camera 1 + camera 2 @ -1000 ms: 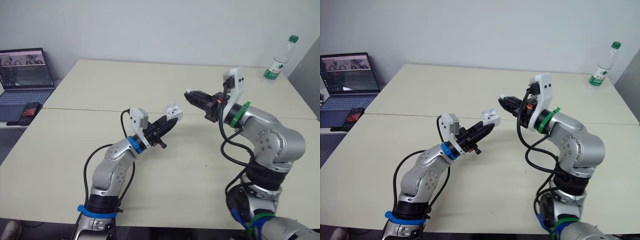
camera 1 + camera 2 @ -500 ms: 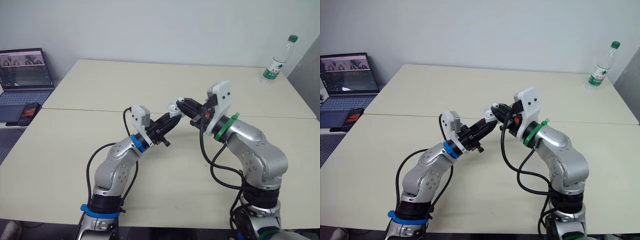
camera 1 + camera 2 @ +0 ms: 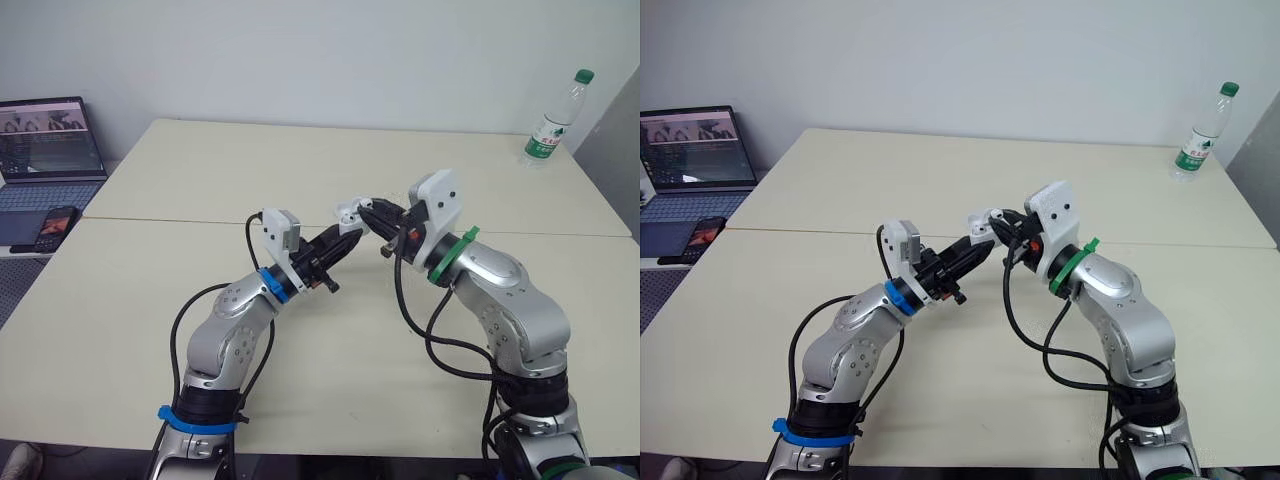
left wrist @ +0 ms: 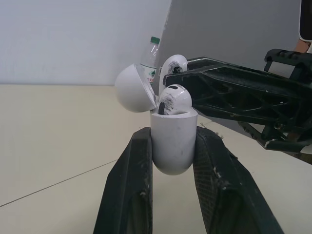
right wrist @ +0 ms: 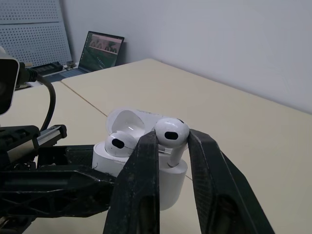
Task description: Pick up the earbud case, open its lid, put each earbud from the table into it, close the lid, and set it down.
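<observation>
We're on the second earbud point(image 4: 174, 62). Left pincer point(image 4: 174, 134) clamps the case point(image 5: 168, 184) between its fingers, lid point(image 4: 134, 87) open, first earbud point(image 4: 171, 99) seated. Right pincer point(image 5: 171, 146) clamps the second earbud just over the free slot. Next we need a straight push down, release, then close the lid.

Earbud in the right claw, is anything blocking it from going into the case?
No, nothing visible. The lid is open, and the earbud in the right claw sits just above the case, beside the seated earbud.
</observation>
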You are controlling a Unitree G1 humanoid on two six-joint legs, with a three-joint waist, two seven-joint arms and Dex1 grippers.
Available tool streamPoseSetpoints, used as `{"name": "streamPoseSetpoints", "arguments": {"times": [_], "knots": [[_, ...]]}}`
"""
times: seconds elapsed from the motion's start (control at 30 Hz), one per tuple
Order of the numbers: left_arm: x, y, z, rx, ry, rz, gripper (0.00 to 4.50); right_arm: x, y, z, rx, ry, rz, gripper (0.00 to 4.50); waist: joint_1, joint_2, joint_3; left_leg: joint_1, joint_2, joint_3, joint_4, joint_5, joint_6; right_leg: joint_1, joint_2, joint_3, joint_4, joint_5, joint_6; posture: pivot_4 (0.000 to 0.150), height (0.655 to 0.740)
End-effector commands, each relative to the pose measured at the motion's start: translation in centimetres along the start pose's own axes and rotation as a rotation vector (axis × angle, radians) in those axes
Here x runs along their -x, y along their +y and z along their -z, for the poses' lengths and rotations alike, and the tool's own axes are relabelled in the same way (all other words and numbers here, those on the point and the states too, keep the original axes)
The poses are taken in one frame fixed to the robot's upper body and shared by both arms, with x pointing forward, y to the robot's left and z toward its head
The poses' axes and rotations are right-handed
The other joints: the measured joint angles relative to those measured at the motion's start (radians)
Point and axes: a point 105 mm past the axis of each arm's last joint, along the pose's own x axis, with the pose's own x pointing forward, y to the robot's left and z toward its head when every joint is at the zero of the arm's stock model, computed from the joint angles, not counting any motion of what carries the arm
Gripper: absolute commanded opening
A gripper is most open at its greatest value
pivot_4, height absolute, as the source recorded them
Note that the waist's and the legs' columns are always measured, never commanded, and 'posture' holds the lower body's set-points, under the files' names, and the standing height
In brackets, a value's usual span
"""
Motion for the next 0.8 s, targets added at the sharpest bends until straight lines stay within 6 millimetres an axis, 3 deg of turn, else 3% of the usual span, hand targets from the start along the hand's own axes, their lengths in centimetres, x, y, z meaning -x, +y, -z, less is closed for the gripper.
{"name": "streamPoseSetpoints", "arguments": {"times": [0.03, 0.8], "knots": [[-0.22, -0.56, -1.55, -0.036, -0.053, 0.030, 0.77, 0.24, -0.17, 0.02, 0.040, 0.008, 0.007, 0.79, 0.000, 0.000, 0.000, 0.000, 0.000, 0.000, 0.000, 0.000, 0.000, 0.000, 0.000, 0.000, 0.000, 0.000, 0.000, 0.150, 0.7389], [-0.14, -0.88, -0.95, -0.082, -0.022, 0.051, 0.77, -0.37, 0.69, 0.80, 0.136, 0.166, 0.013, 0.79, 0.000, 0.000, 0.000, 0.000, 0.000, 0.000, 0.000, 0.000, 0.000, 0.000, 0.000, 0.000, -0.001, 0.000, 0.000, 0.150, 0.7389]]}}
